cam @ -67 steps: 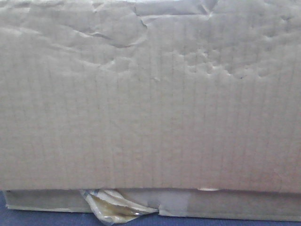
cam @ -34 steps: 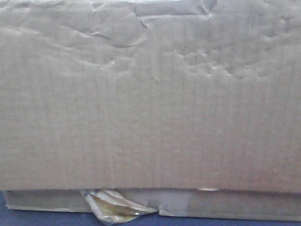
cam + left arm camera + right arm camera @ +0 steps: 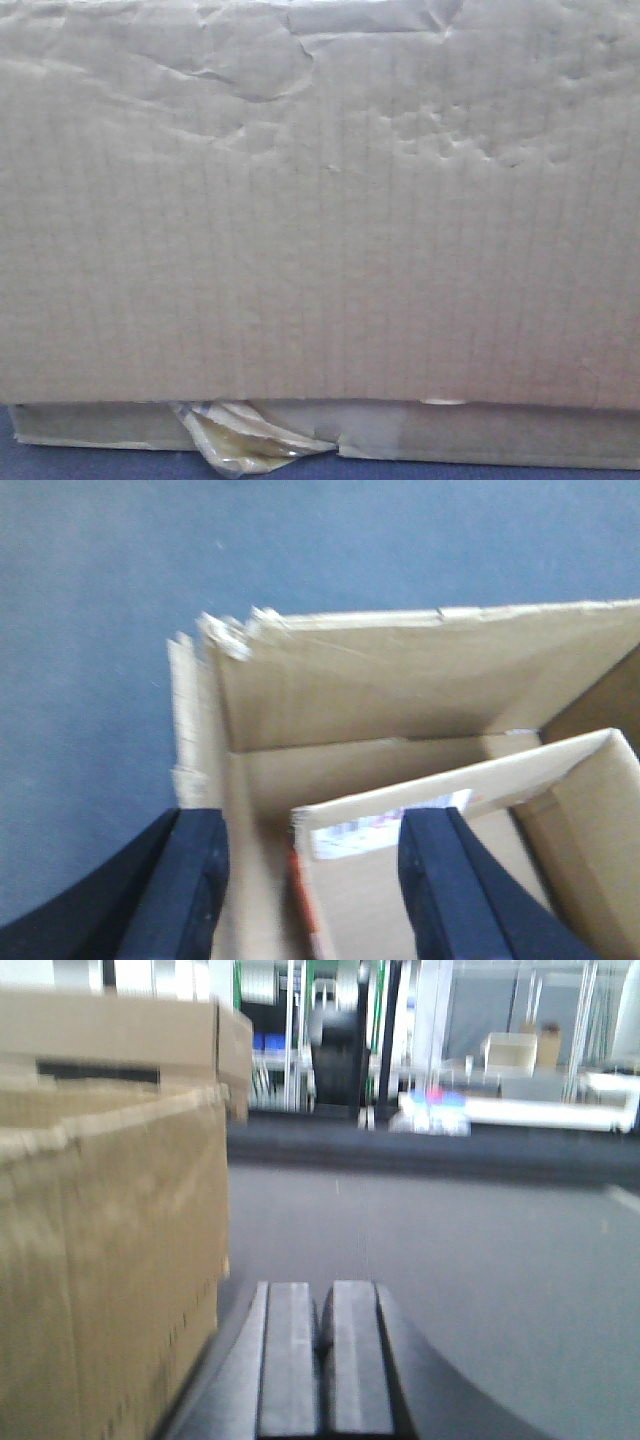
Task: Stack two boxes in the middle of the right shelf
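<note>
The large box [image 3: 320, 200] sits on the thin flat box [image 3: 500, 435], which rests on a blue surface [image 3: 90, 466]; torn tape [image 3: 240, 442] curls out in front; the left gripper [image 3: 315, 825] is spread wide, straddling a cardboard wall [image 3: 237, 840]; the right gripper [image 3: 322, 1300] has its fingers pressed together, empty

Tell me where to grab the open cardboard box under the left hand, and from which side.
Probably best to take the open cardboard box by the top edge of an upright panel, coming down from above. Its top is open and its panels are thin, so one fits inside the left hand, which stands open astride an inner panel's edge.
</note>
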You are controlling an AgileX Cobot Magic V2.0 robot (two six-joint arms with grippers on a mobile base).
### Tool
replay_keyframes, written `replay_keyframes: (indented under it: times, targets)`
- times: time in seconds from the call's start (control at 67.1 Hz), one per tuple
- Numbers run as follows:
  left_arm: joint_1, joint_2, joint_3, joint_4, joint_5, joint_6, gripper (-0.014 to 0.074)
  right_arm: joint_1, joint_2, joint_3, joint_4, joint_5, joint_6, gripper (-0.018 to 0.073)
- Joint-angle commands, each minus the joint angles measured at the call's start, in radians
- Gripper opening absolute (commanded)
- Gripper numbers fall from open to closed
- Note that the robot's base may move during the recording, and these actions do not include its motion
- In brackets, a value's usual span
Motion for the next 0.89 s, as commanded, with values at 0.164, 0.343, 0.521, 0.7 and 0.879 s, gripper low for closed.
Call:
replay_keyframes:
  times: [0.164, 0.343, 0.521, 0.7, 0.879]
  targets:
    - [0.089, -0.021, 0.005, -0.032, 0.0, 0.084, 0.0298, -0.006, -0.001, -0.281, 0.098, 0.27, -0.006, -0.0169]
    - [0.123, -0.021, 0.057, -0.049, 0.0, 0.093, 0.0298, -0.006, 0.19, -0.617, 0.098, 0.678, -0.006, -0.0169]
    - [0.177, -0.021, 0.109, -0.092, 0.0, 0.093, 0.0298, -0.006, 0.385, -0.811, 0.1, 0.754, -0.006, -0.0169]
    - [0.212, -0.021, 0.111, -0.122, 0.0, 0.093, 0.0298, -0.006, 0.49, -0.905, 0.149, 0.718, -0.006, -0.0169]
    - [0.215, -0.021, 0.111, -0.14, 0.0, 0.093, 0.0298, -0.006, 0.719, -1.094, 0.147, 0.936, -0.006, -0.0154]
